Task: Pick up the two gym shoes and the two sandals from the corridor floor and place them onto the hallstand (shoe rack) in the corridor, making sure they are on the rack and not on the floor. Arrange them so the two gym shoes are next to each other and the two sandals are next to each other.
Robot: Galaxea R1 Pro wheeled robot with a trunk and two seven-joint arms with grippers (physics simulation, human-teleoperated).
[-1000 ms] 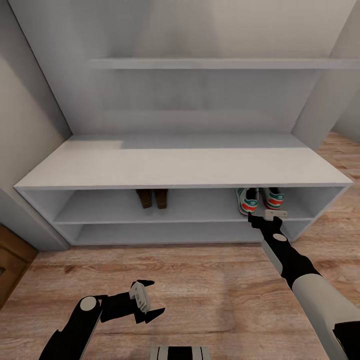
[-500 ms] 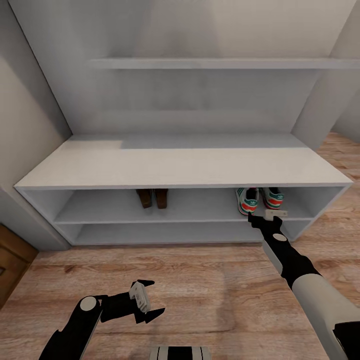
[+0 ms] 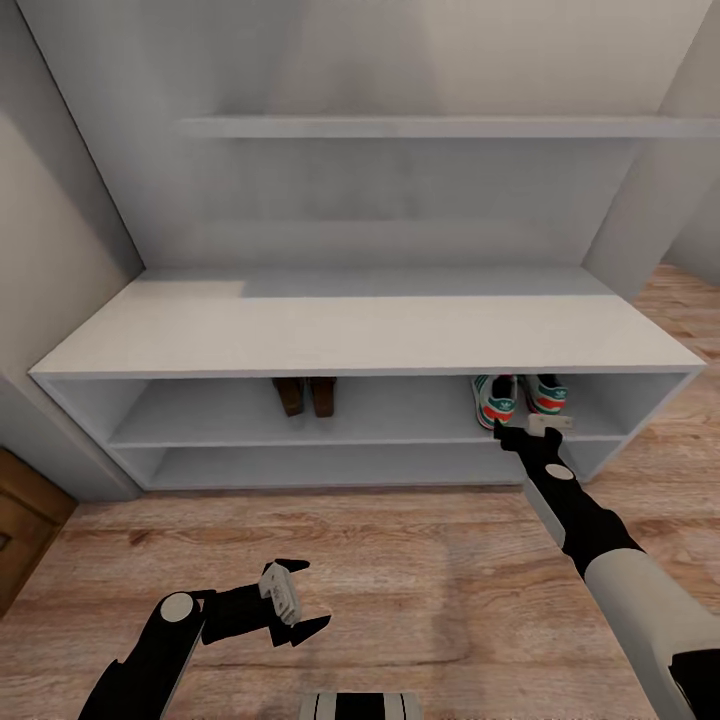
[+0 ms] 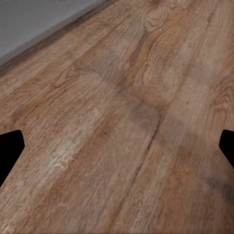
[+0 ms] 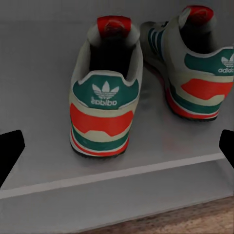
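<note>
Your right gripper (image 3: 533, 428) hangs open and empty at the shelf's front edge, just before the gym shoes (image 5: 105, 92) paired on the hallstand (image 3: 370, 335). Sandals (image 3: 306, 395) sit mid-shelf. Left gripper (image 3: 296, 600) gapes empty over open floor (image 4: 126, 126).

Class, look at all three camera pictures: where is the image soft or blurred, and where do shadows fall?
Head view: soft, even light; the hallstand top shades its upper shelf, darkening the sandals. Right wrist view: gym shoes are fairly sharp, logos readable, with faint shadows under the soles. Left wrist view: the corridor floor grain looks smeared, with a dull darker patch mid-frame.
</note>
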